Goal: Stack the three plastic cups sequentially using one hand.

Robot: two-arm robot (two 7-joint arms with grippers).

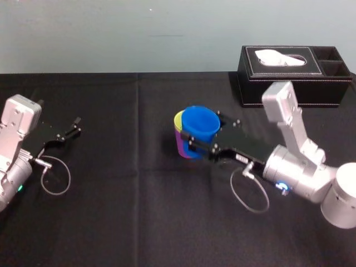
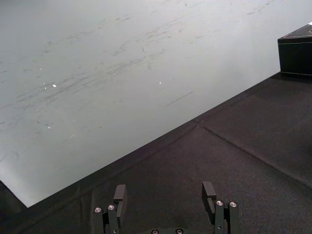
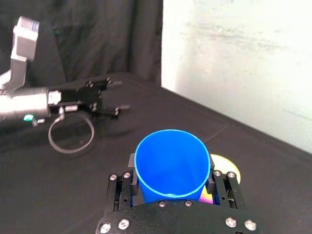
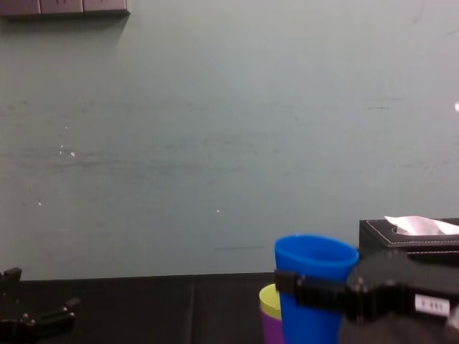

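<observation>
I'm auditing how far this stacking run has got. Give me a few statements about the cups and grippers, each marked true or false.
1. The right gripper is shut on the blue cup. True.
2. The yellow-green cup sits inside the purple cup. True.
3. The blue cup is nested fully in the yellow-green cup. False: the chest view shows it held beside that pair, its rim well above theirs.
4. The left gripper holds a cup. False: it is open and empty, over the left of the table.
</observation>
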